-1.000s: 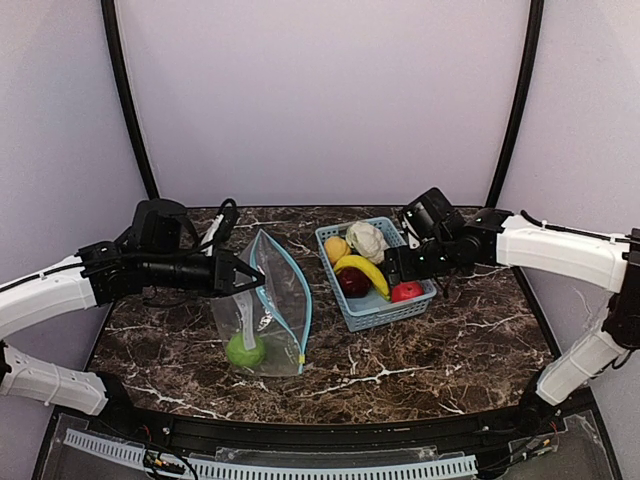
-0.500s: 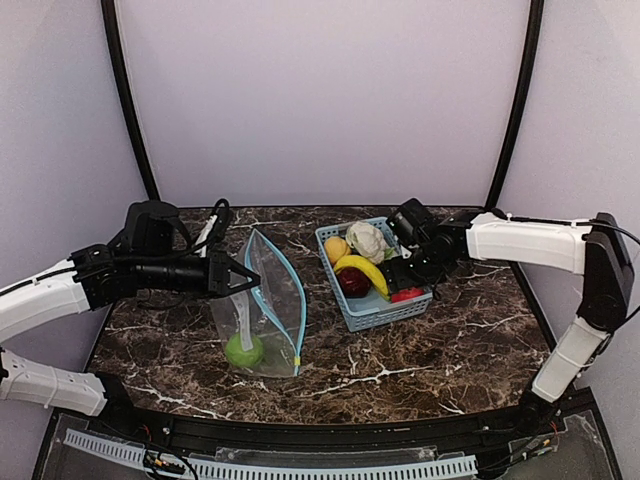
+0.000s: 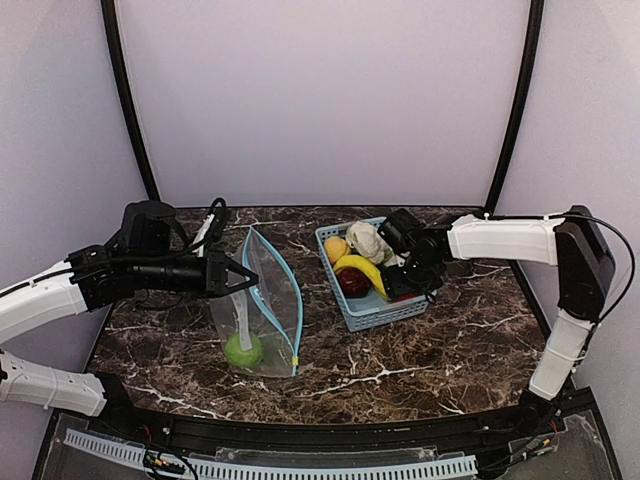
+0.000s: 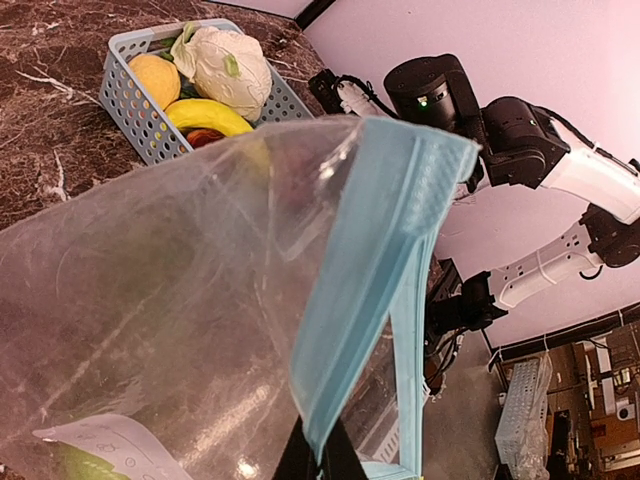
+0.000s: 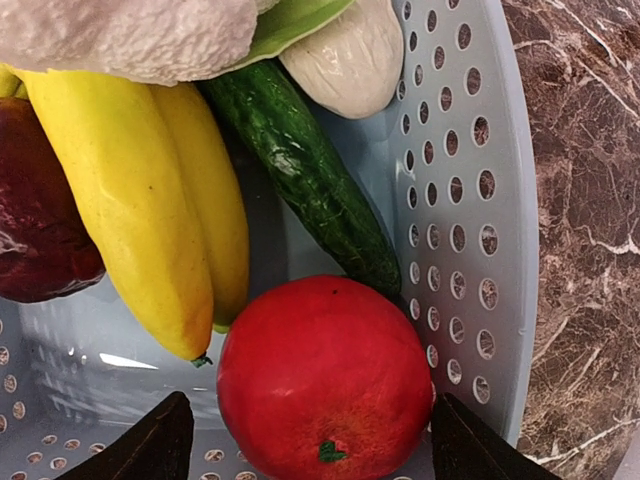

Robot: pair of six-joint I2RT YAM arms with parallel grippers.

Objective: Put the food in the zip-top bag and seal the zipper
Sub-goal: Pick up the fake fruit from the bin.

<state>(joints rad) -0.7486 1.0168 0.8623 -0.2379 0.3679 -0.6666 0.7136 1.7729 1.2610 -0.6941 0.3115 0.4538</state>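
Red apple [image 5: 325,375] is hiding under right tool [image 3: 405,283] in top view. Only right wrist cam is showing it and cucumber [image 5: 300,180], w/ tool released, fingers [image 5: 150,445] sitting either side of apple in basket [image 5: 490,200]. Left tool [image 3: 243,277] is clenching zipper [image 3: 285,300], its tips mostly cut off in its own cam, and is holding zip-top bag [image 3: 262,310] upright on table [image 3: 440,350]. 1 green apple [image 3: 244,350] is lying in bag.

The table [image 3: 450,350] is overlooked from above; the basket [image 3: 385,313], shared by all views, is seen closest from the right wrist.
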